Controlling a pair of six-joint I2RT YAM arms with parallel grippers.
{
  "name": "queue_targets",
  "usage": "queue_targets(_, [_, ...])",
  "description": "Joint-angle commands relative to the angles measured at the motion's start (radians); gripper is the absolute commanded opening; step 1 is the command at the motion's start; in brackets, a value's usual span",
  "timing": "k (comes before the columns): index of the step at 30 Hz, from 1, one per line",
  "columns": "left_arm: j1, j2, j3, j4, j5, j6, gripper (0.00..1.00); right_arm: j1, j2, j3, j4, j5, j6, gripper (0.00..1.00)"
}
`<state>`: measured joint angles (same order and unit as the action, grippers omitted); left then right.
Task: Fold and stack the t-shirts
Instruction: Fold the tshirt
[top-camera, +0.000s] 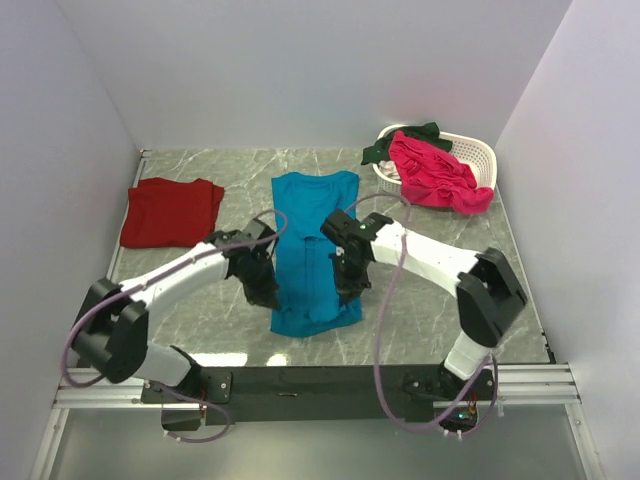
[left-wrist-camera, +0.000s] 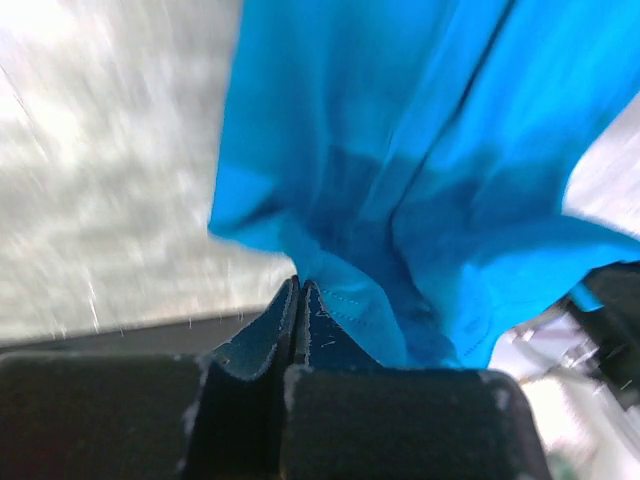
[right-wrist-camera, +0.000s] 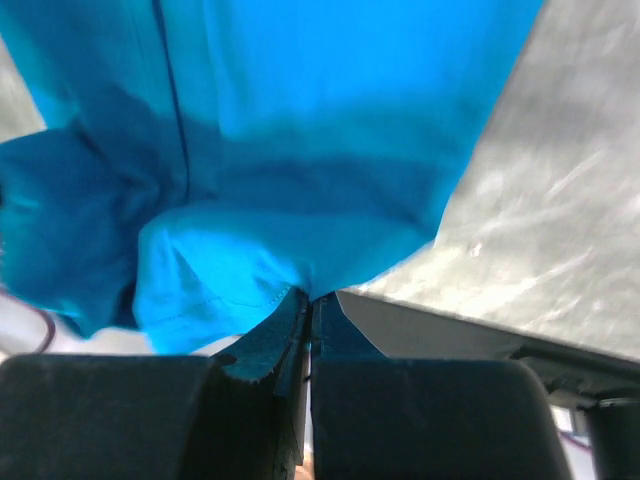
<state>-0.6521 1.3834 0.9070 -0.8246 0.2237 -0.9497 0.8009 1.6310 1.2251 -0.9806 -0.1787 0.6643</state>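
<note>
Closest to each wrist lens are our own black fingers, and both pairs are pressed together with blue cloth caught between them. Our left tool (left-wrist-camera: 298, 292) pinches the stitched hem of the teal-blue t-shirt (top-camera: 312, 215), and the fabric bunches upward from the tips. Our right tool (right-wrist-camera: 310, 300) is closed just as tightly on the hem at the opposite side.

From above, the teal-blue t-shirt lies lengthwise in the middle of the worktop (top-camera: 430, 255), collar at the far end. It looks narrow, as if its sides are already turned in. We hold its near edge from both sides at once. We judge this is so the hem comes up level and can be carried toward the collar without the cloth twisting.

At the far left the dark red t-shirt (top-camera: 170, 212) lies flat as a neat rectangle, well apart from the blue one. It looks finished, and we take it for the start of the stack. The pink t-shirt (top-camera: 440, 182) and dark green t-shirt (top-camera: 402, 145) spill over the white basket (top-camera: 482, 155) at the far right, unfolded. By our reckoning, more than half the work remains.
</note>
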Motion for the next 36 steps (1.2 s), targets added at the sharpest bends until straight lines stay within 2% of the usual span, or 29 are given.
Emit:
queue_targets(1, [0.074,0.064,0.096,0.07,-0.038,0.091,0.0,-0.054,0.082,0.106,0.0,0.047,-0.083,0.0])
queue_targets(5, [0.136,0.186,0.185,0.13,-0.06,0.123,0.0,-0.12,0.214,0.229,0.02,0.059,-0.138,0.0])
queue_targets(12, [0.239,0.382,0.4,0.137,-0.124,0.184,0.0,-0.213,0.435,0.566,-0.055,0.111,-0.209,0.0])
queue_targets(15, [0.278,0.44,0.47,0.148,-0.115,0.198,0.0,-0.25,0.501,0.655,-0.079,0.117,-0.221,0.0])
queue_targets(23, [0.319,0.519,0.558,0.17,-0.081,0.216,0.0,-0.327,0.552,0.694,-0.086,0.11,-0.23,0.0])
queue_targets(36, [0.338,0.6,0.621,0.225,-0.003,0.275,0.0,-0.348,0.592,0.714,-0.086,0.094,-0.244,0.0])
